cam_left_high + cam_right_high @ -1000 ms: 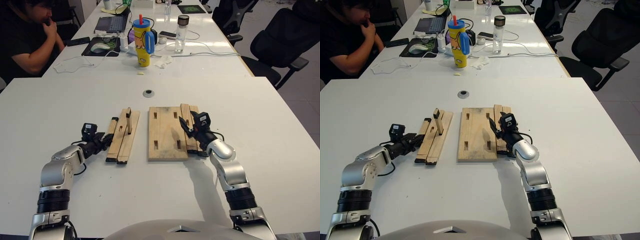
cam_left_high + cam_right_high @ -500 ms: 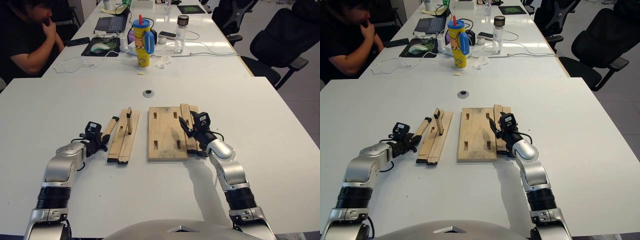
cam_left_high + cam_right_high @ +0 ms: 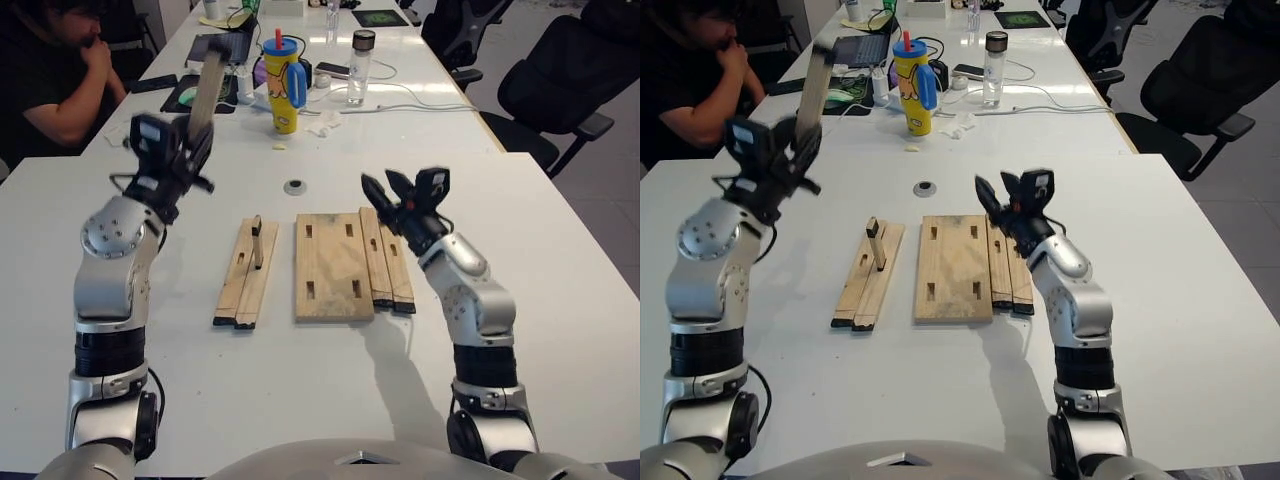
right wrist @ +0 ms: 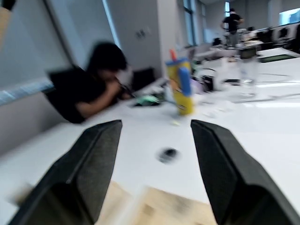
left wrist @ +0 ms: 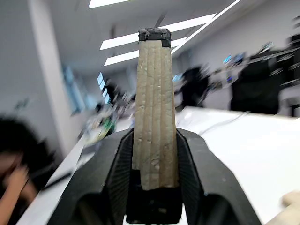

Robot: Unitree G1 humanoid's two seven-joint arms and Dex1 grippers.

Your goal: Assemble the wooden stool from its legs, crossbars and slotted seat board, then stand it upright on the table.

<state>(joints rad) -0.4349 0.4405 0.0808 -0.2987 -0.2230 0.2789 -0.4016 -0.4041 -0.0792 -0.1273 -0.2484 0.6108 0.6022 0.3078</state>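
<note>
**Reference:** the seat board [image 3: 330, 265], lying flat with its four slots [image 3: 311, 291] facing up.

**Left gripper** [image 3: 188, 152]: pinched on one crossbar [image 5: 154, 108]. It stood high above the board's level, well to the board's left and toward its far end. The crossbar's long axis ran near upright, leaning slightly. The free end, with its dark cap, pointed up. The lower end sat between the fingers [image 5: 117, 164].

**Right gripper** [image 3: 383, 183]: spread and holding nothing, in the air over the board's far right corner.

**Other parts:** two bars [image 3: 385, 265] lay touching the board's right edge, parallel to it. A pair of planks [image 3: 240, 285] lay just left of the board, apart from it, with a short piece [image 3: 257, 240] standing upright on them.

**Governing relation:** the slots lay below and to the right of the held crossbar, the left-hand pair nearest. Judged from this, insertion would call for a free end pointing down, square over a plank's slot. The present grip offered only the upward end, so a turn or a handover to the right gripper seemed likely.
</note>
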